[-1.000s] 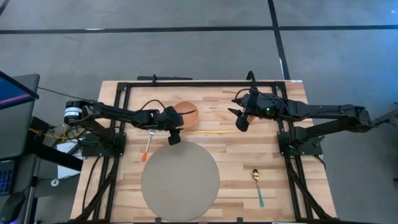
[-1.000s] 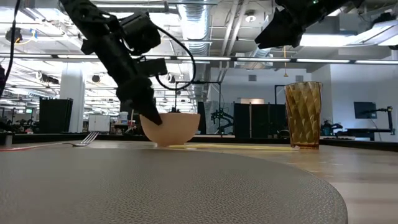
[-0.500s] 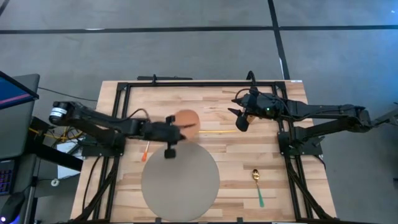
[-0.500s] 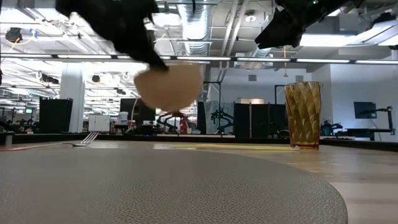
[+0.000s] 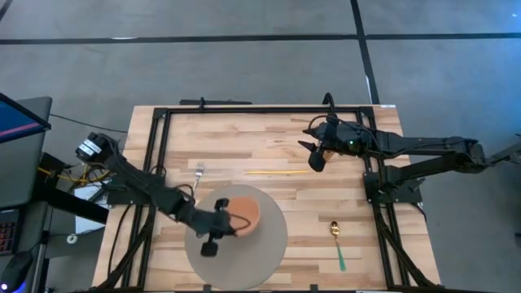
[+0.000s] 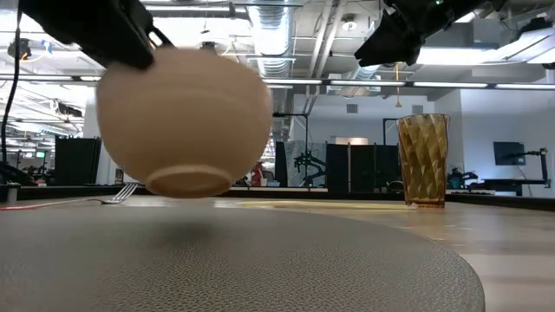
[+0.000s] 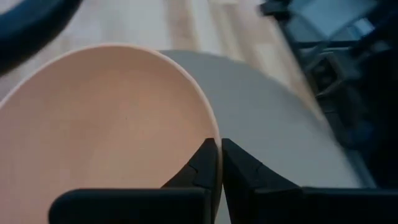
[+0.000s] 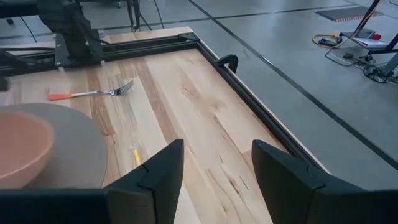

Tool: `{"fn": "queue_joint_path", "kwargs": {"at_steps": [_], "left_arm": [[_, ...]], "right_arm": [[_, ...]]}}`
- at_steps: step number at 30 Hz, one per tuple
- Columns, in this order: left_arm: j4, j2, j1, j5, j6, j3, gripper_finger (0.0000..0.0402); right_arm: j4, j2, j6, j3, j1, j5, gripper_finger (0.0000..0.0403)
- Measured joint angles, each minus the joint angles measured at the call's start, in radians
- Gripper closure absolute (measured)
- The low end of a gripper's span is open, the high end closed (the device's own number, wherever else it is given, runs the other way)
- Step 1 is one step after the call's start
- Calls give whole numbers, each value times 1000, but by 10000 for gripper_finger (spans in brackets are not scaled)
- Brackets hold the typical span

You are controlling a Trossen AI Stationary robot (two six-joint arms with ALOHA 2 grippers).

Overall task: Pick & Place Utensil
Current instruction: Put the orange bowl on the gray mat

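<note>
Orange-handled fork (image 5: 195, 183): lying on the wooden surface (image 5: 269, 138), beside the grey mat (image 5: 269, 236).
Bowl (image 5: 241, 215): pinched at its rim by the left tool (image 5: 221, 229), above the mat.
Right tool (image 5: 314, 155): fingers apart, holding nothing, raised over the surface.

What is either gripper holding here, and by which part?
The left gripper holds the tan bowl by its rim, one finger inside and one outside, lifted just above the round grey mat. The right gripper is open and holds nothing.
</note>
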Motion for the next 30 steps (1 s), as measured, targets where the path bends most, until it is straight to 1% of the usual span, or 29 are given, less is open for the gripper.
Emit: {"fn": "queue_joint_path", "kwargs": {"at_steps": [2, 4, 12, 21, 24, 27, 30], "left_arm": [[60, 24, -26, 1, 3, 0, 391], [83, 42, -46, -2, 1, 1, 389], [57, 64, -106, -3, -116, 1, 388], [33, 64, -115, -3, -144, 2, 385], [8, 63, -115, -2, -246, 2, 371], [2, 63, -114, -2, -371, 2, 348], [2, 63, -114, -6, -423, 2, 325]], "right_arm": [[-1, 0, 0, 0, 0, -1, 221], [-1, 0, 0, 0, 0, -2, 221], [-2, 0, 0, 0, 0, -2, 221], [-2, 0, 0, 0, 0, -2, 221], [-2, 0, 0, 0, 0, -2, 221], [-2, 0, 0, 0, 0, -2, 221], [-2, 0, 0, 0, 0, -2, 221]]}}
